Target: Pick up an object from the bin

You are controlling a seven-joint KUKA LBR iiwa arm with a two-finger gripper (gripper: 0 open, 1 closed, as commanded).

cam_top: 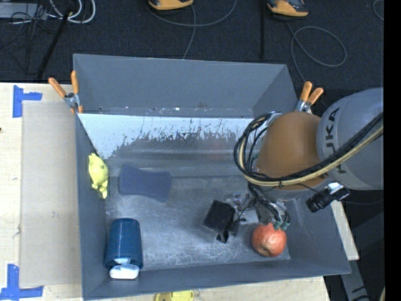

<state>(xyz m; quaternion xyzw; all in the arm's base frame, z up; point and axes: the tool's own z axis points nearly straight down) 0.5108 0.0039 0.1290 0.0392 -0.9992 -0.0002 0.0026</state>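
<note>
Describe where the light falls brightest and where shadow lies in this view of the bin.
In the camera view, the brightest band runs along the far inner wall of the bin. Also in the camera view, the floor darkens beneath the arm's orange cover, around the end effector. The yellow toy by the left wall sits evenly lit.

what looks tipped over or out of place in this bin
The blue canister lies tipped on its side, white cap toward the near wall, in the bin's near left corner. Nothing looks spilled or broken; the yellow toy, blue pad and red fruit lie apart.
</note>
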